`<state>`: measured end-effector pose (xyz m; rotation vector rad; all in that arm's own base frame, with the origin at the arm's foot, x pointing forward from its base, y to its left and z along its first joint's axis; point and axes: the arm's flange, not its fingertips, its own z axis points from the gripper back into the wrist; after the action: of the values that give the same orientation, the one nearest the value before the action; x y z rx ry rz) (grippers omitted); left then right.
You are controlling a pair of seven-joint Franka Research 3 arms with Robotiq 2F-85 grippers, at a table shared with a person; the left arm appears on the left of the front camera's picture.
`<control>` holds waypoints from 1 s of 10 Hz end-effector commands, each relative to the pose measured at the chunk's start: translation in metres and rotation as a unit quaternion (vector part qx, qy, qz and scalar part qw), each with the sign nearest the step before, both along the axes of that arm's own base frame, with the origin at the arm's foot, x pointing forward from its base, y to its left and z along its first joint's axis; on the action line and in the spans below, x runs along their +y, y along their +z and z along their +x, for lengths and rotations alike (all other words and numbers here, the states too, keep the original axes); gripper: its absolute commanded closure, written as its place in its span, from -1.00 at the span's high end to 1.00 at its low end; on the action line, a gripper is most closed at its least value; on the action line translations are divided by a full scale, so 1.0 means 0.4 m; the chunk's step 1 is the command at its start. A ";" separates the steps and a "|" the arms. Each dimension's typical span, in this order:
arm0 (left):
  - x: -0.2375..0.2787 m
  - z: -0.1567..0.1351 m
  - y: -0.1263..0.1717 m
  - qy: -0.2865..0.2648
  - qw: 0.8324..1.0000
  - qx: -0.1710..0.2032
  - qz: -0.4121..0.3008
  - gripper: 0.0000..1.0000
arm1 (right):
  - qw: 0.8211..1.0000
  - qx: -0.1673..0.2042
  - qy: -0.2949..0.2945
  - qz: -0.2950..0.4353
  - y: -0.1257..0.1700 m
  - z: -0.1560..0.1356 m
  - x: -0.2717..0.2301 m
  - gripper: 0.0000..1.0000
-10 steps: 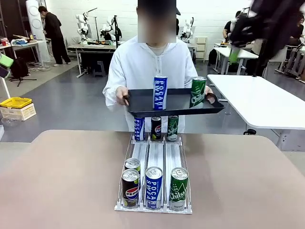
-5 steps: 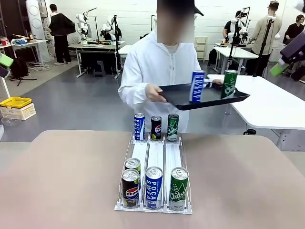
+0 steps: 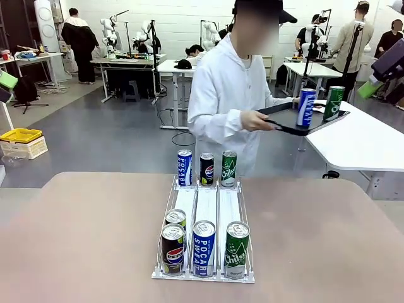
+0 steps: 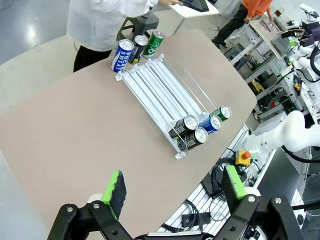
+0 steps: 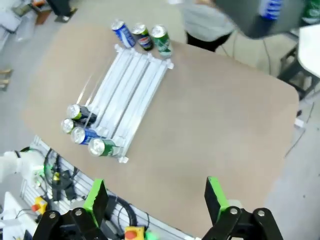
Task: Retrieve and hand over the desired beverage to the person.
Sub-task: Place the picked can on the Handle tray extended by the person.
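The person (image 3: pixel 227 101) in a white hooded jacket stands at the far side, turned towards picture right, holding a black tray (image 3: pixel 297 123) with a blue can and a green can. A clear rack (image 3: pixel 205 205) on the brown table (image 3: pixel 82 233) holds beverage cans: Pepsi (image 3: pixel 172 248), Pocari Sweat (image 3: pixel 203 247) and a green can (image 3: pixel 237 249) at the near end, three more at the far end. My left gripper (image 4: pixel 175 185) hangs open high above the table, empty. The right gripper (image 5: pixel 155 196) is open and empty too, high up to the right of the rack (image 5: pixel 130 95).
A white table (image 3: pixel 360 136) stands at the right behind the brown one. One green pad of the right gripper's fingers (image 3: pixel 369 89) pokes in at the front view's right edge. Wide bare tabletop lies on both sides of the rack. Other people stand in the background.
The person has turned and carried the tray with its two cans from over the rack towards the white table at the right. The right arm has swung out to the upper right edge.
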<state>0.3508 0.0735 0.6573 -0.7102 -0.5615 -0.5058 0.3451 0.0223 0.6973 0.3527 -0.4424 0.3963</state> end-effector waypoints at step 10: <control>0.001 0.002 0.001 -0.004 1.000 -0.010 -0.009 1.00 | 0.980 -0.083 0.104 0.150 -0.145 -0.070 -0.220 1.00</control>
<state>0.3508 0.0735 0.6573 -0.7100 -0.5614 -0.5057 0.3145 -0.0687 0.6346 0.6727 -0.6333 0.5428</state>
